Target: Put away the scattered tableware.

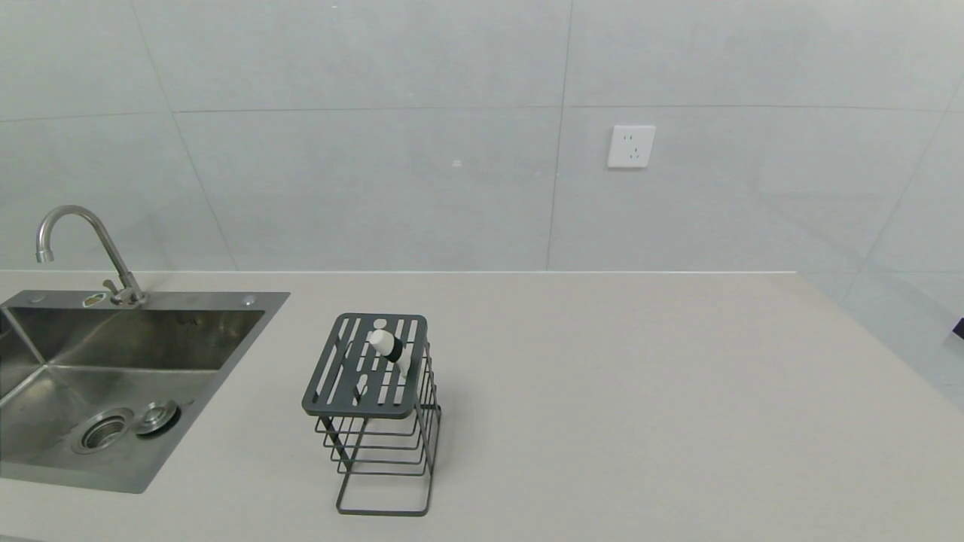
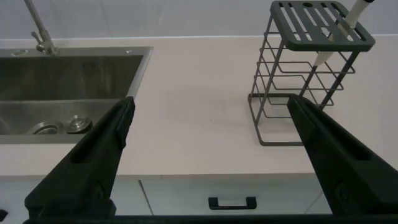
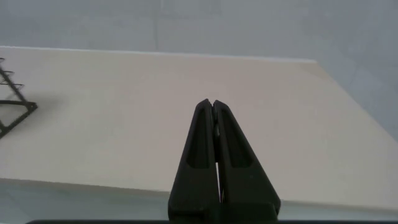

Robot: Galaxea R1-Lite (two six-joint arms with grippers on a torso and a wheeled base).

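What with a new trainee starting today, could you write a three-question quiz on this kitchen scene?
1. Fill in: the wire rack stands on the countertop to the robot's ____ of the sink.
2. True or false: the right gripper is open.
3. The white-handled utensil is:
A) in the sink
B) flat on the countertop
C) stuck through a slot in the rack's top

Key: 1 right; 2 false; 3 C.

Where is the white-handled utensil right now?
Head view, left of centre: the white-handled utensil sits tilted through a slot in the top plate of the wire rack, which stands on the counter just right of the sink.
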